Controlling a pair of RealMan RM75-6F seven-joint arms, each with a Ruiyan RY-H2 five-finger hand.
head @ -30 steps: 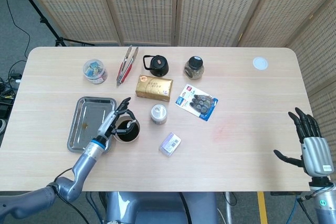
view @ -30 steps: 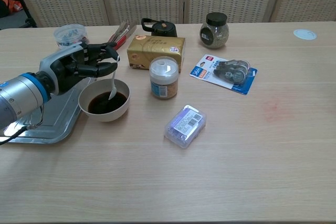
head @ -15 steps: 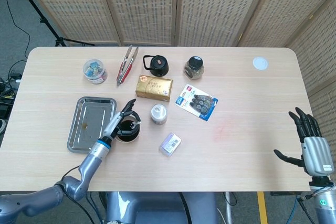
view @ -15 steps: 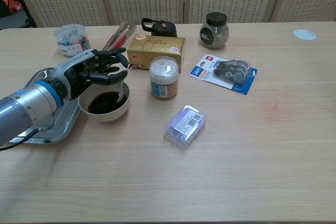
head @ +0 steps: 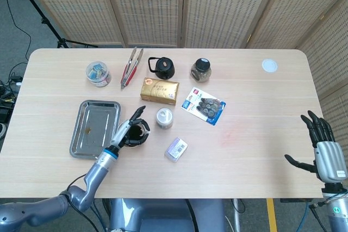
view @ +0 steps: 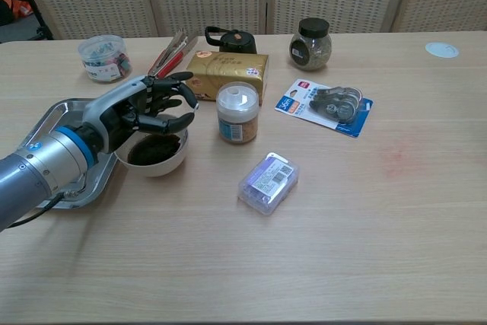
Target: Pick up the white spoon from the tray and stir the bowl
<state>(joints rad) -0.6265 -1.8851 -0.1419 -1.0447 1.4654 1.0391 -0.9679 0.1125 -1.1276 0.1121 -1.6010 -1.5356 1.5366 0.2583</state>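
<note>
No text on any object is legible here.

Cluttered table (head: pixel 255 145): tray (head: pixel 89 123), bowl (view: pixel 163 164).

- Your table (view: pixel 365 249) is pale wood-grain, matt.
- The tray (head: pixel 89 126) looks like shiny bare metal.
- Your left hand (view: pixel 148 104) shows black matt fingers on a brushed metal forearm.
- The clear box (view: pixel 267 182) is glossy plastic.

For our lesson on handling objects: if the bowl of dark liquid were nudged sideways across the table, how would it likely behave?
The bowl looks rigid, so it would probably slide rather than flex. Its dark liquid sits well up the wall, so a quick push could slosh it over. The left hand hovering above it leaves little room to push.
</note>
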